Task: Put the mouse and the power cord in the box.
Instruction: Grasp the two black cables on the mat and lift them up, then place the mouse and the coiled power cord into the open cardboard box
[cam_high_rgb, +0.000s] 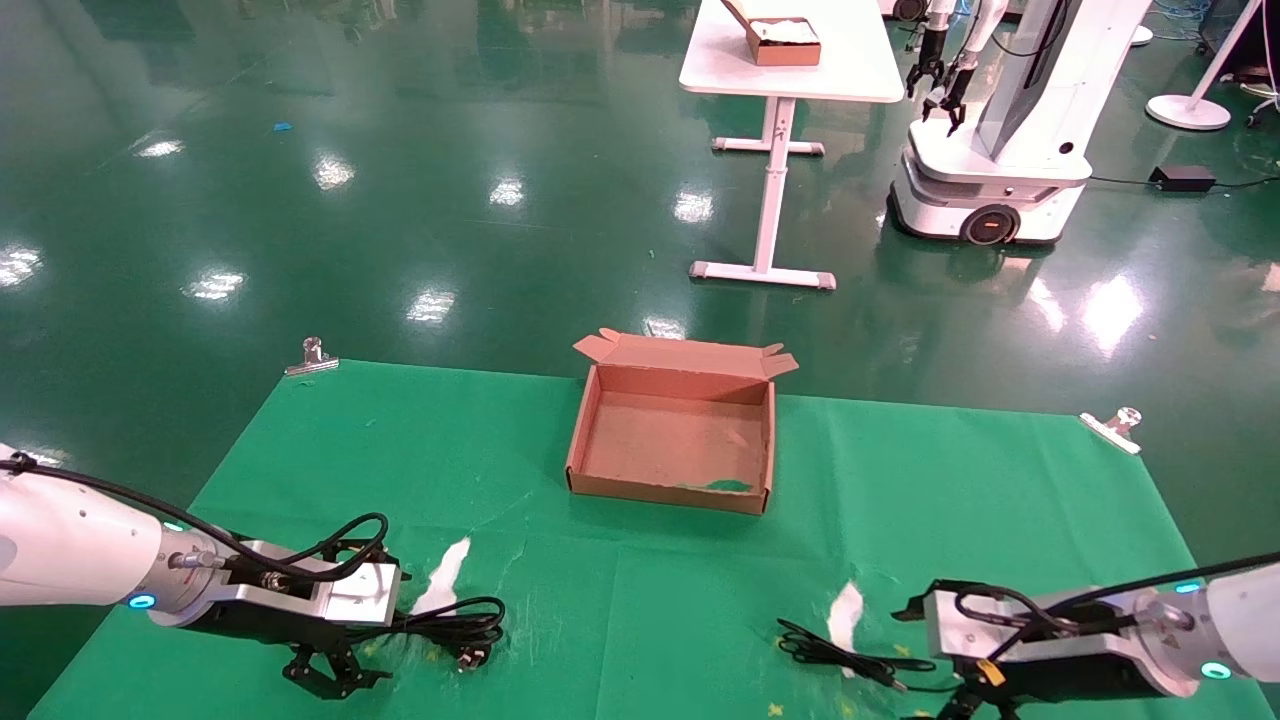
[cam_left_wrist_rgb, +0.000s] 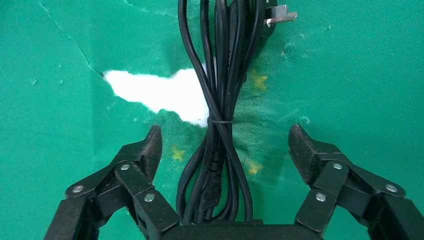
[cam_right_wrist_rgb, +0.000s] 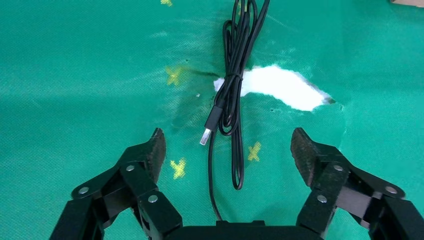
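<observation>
Over the power cord (cam_left_wrist_rgb: 218, 100), left tool (cam_left_wrist_rgb: 225, 150) gapes downward; right tool (cam_right_wrist_rgb: 227, 152) likewise open.

Surface: green cloth (cam_high_rgb: 900, 500), torn in two spots
12 o'clock: the box (cam_high_rgb: 672, 490)
7 o'clock: the power cord (cam_high_rgb: 450, 625)
5 o'clock: thin USB cable (cam_high_rgb: 840, 657)

No readable text, label, brand or number shows in any view; the box (cam_high_rgb: 672, 440) is unprinted.
</observation>
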